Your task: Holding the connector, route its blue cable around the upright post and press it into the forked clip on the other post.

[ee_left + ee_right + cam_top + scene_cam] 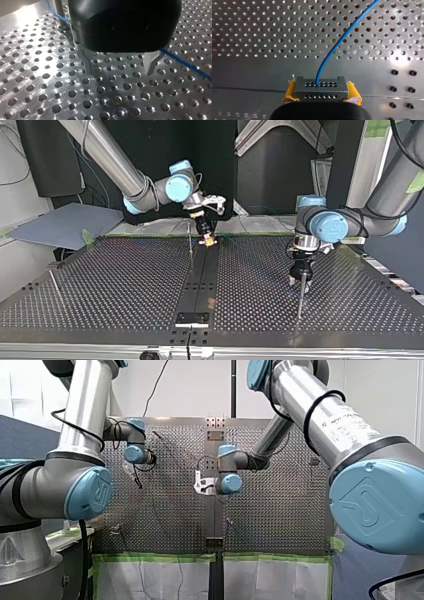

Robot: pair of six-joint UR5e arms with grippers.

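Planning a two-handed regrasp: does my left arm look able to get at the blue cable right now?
Probably yes: my left gripper is open, and the blue cable runs right beside one finger with nothing between them.

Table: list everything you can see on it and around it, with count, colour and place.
connector: one, dark grey, held by my right gripper
cable: one, blue, running from the connector out over the table and past my left gripper
posts: three, metal, upright, one beside the connector, one by my left gripper, one at the top view's left
table: one, perforated metal, under everything
tape: green, along the table's near edge in the front view
sheet: one, grey-blue, beyond the table at the top view's left
my right gripper: one, yellow pads, shut on the connector
my left gripper: one, black with metal fingers, open, low over the table
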